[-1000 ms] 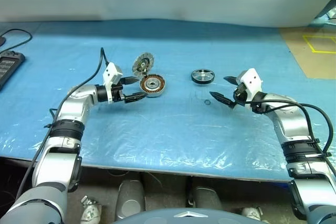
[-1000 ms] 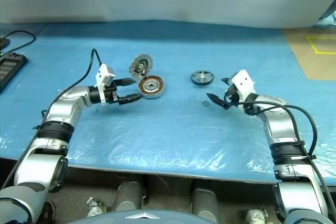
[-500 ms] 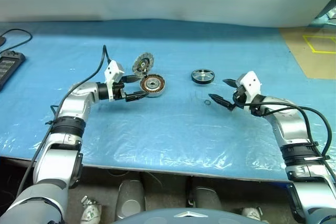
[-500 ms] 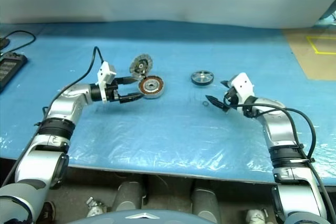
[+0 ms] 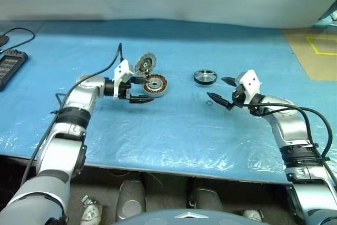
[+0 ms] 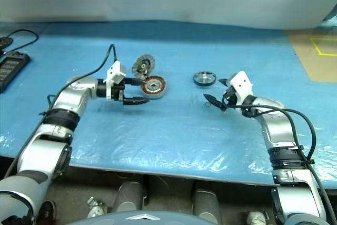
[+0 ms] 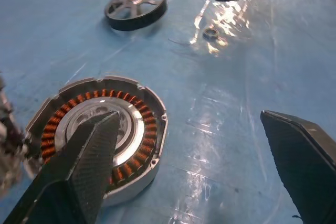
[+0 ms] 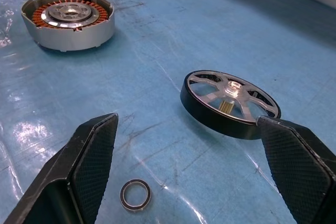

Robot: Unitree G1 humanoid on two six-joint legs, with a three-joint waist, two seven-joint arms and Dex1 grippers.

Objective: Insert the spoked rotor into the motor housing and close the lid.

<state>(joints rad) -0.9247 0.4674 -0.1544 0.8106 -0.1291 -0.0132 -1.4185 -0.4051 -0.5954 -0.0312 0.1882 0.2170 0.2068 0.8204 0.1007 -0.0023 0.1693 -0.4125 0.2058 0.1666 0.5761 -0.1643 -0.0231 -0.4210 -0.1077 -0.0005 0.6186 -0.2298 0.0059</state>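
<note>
A blue plastic-covered tabletop [image 5: 174, 130] carries everything. The spoked rotor [image 5: 204, 76] lies flat and free, well apart from the motor housing [image 5: 155, 84], whose lid [image 5: 143, 64] stands tilted open behind it, leaving the windings exposed for insertion. The right gripper [image 5: 219, 92], jaws wide and empty, points toward the rotor; a small ring [image 8: 135, 194] lies beneath it. The left gripper [image 5: 141, 89], jaws wide, hovers beside the housing, probably to steady it.

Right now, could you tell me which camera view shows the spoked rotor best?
The right wrist view: the spoked rotor lies close, with spokes, hub and black rim clear. The left wrist view shows it farther off, flat on the blue table. Both eye views show it as a small disc.
</note>
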